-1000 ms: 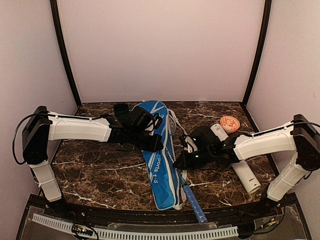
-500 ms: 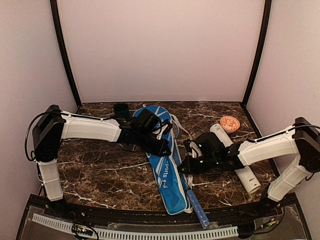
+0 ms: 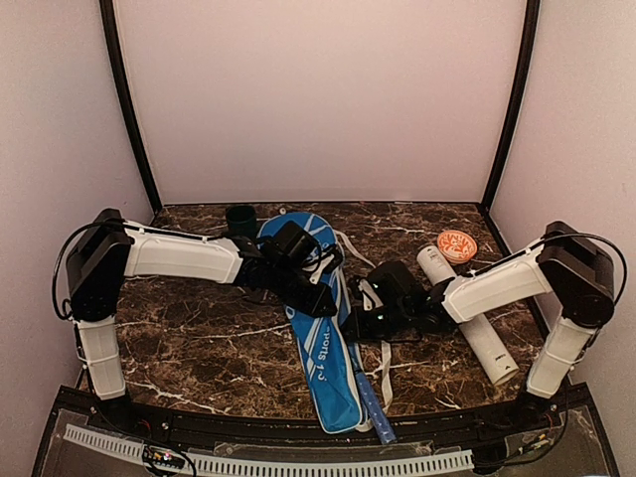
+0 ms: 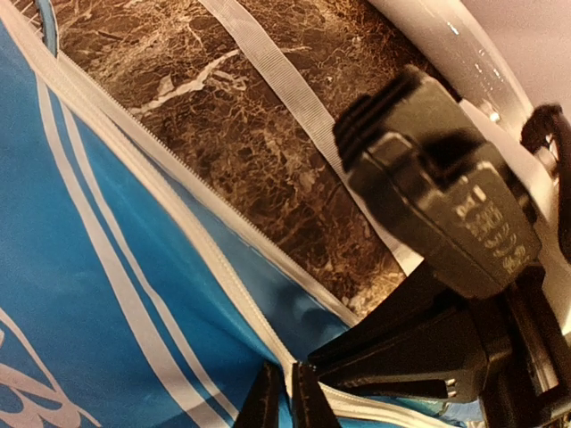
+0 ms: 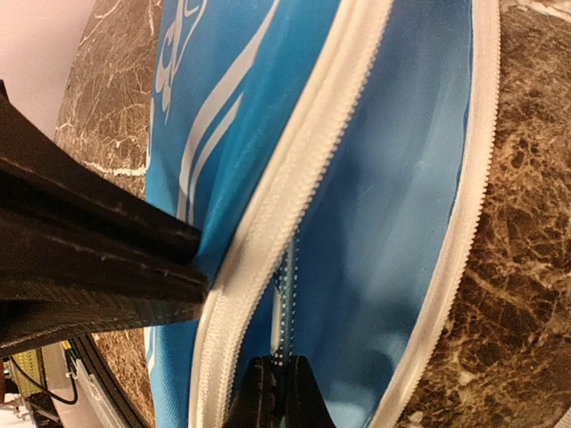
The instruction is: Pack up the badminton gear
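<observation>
One blue bag [image 3: 323, 368]: long axis near-far, wide end twd rear.

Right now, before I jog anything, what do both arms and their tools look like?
The arms match. The left arm and right arm have smooth white shells with black joints, and a thin black cable loops at each shoulder. The left tool and right tool are black and blocky with slim ribbed fingers. The right tool's housing shows small lettering.
</observation>
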`<action>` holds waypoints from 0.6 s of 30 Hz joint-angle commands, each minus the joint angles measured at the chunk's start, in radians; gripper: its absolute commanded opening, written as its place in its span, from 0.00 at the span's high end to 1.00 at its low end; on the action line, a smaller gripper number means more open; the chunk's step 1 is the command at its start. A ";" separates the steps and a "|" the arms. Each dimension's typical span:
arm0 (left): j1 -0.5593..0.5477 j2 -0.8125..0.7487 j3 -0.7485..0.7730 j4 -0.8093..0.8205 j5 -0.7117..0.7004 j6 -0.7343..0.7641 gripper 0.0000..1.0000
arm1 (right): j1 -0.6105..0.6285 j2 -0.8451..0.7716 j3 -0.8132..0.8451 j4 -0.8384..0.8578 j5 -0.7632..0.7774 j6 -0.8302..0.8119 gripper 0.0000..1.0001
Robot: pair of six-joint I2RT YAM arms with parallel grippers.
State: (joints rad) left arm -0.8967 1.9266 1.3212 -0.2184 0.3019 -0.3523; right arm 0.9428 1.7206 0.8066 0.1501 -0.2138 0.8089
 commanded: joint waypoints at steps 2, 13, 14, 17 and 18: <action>0.008 -0.119 -0.045 -0.012 -0.159 -0.008 0.70 | -0.017 0.035 -0.026 0.181 -0.051 -0.004 1.00; 0.273 -0.330 -0.387 0.231 -0.149 -0.223 0.41 | -0.014 0.072 -0.038 0.260 -0.114 0.023 1.00; 0.297 -0.310 -0.393 0.266 -0.136 -0.222 0.41 | -0.013 0.073 -0.039 0.265 -0.118 0.027 1.00; 0.316 -0.239 -0.351 0.322 -0.121 -0.199 0.40 | -0.009 0.076 -0.052 0.287 -0.128 0.042 1.00; 0.319 -0.208 -0.329 0.323 -0.116 -0.195 0.39 | -0.008 0.076 -0.056 0.292 -0.128 0.048 1.00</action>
State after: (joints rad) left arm -0.5797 1.6440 0.9558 -0.0128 0.1246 -0.5400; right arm 0.9264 1.7870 0.7654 0.3237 -0.2932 0.8608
